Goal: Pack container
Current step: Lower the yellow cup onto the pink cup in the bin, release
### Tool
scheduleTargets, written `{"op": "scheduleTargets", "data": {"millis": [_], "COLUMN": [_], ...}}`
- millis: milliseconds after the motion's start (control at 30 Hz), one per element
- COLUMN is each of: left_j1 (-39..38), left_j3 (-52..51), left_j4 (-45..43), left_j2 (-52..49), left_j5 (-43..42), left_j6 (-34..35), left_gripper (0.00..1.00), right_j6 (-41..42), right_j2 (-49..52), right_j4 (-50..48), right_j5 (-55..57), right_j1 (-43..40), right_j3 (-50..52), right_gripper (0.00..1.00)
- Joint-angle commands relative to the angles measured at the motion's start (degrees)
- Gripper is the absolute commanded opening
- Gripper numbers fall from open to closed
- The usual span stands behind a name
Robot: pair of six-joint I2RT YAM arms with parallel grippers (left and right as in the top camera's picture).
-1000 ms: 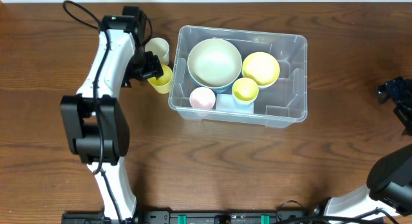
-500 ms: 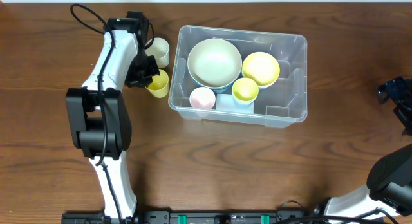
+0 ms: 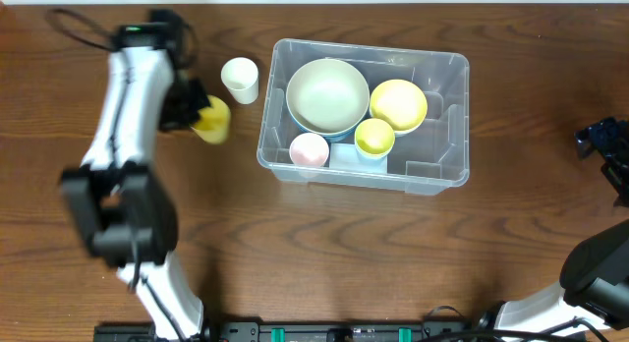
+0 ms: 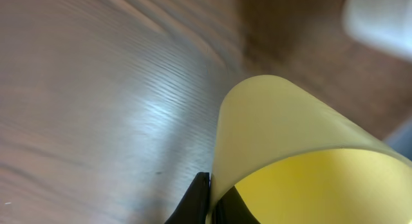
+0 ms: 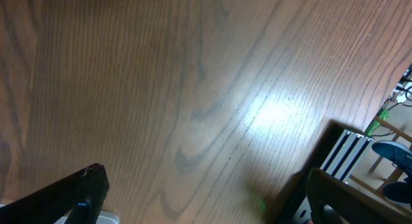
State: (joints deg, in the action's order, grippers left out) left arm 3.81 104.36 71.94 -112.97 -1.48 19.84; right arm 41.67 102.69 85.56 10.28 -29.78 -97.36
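Note:
The clear plastic container [image 3: 444, 150] sits in the middle of the table. Inside it are a large pale-green bowl [image 3: 327, 94], a yellow bowl [image 3: 398, 104], a small yellow cup [image 3: 374, 137] and a pink cup [image 3: 309, 149]. To its left, my left gripper [image 3: 195, 116] is shut on the rim of another yellow cup [image 3: 212, 121]. The left wrist view shows that cup [image 4: 290, 134] with its wall pinched between the black fingers of my left gripper [image 4: 211, 199]. My right gripper [image 3: 601, 141] stays at the far right edge; in its wrist view it [image 5: 205, 198] stands open over bare wood.
A cream-white cup [image 3: 240, 80] stands upright on the table between the held cup and the container's far left corner; it shows as a blur [image 4: 380, 18] in the left wrist view. The container's right end holds nothing.
My left gripper has shut on the yellow cup's rim and carried it left, away from the container and the white cup. The right arm has not moved.

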Motion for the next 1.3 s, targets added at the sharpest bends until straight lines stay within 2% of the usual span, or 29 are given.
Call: {"op": "scheduleTargets", "data": {"millis": [0,167,300,400,533,667,967,1267], "left_j1": [1.20,-2.38,-10.64,-17.07,-22.64,-24.94,-25.55,-25.55], "left_j3": [0.66,0.66,0.66,0.66,0.48,0.48,0.48,0.48], "left_j4": [0.68,-0.04,-1.05,-1.03,-1.05,-1.16,-0.94,1.36], "left_j2": [12.57,26.80,33.94,35.34,33.20,28.41,15.85,10.49], "left_j5": [0.33,-5.97,-6.21,-5.77,-4.94,-4.94,-4.98,-4.96], "left_j6": [1.01,-0.57,-0.76,-0.74,-0.74,-0.76,-1.16,-1.18], "left_gripper": [0.06,0.06,0.06,0.06,0.06,0.06,0.06,0.06], "right_j6": [0.72,0.72,0.72,0.72,0.72,0.72,0.72,0.72], "right_j2": [0.07,0.07,0.07,0.07,0.07,0.07,0.07,0.07], "right_j4": [-0.09,-0.09,-0.09,-0.09,-0.09,-0.09,-0.09,-0.09], "right_j5": [0.63,0.63,0.61,0.61,0.63,0.61,0.63,0.61], "right_j1": [-0.22,-0.22,-0.22,-0.22,-0.22,-0.22,-0.22,-0.22], "right_j3": [0.17,0.17,0.17,0.17,0.17,0.17,0.17,0.17], "right_gripper": [0.99,0.99,0.99,0.99,0.99,0.99,0.99,0.99]}}
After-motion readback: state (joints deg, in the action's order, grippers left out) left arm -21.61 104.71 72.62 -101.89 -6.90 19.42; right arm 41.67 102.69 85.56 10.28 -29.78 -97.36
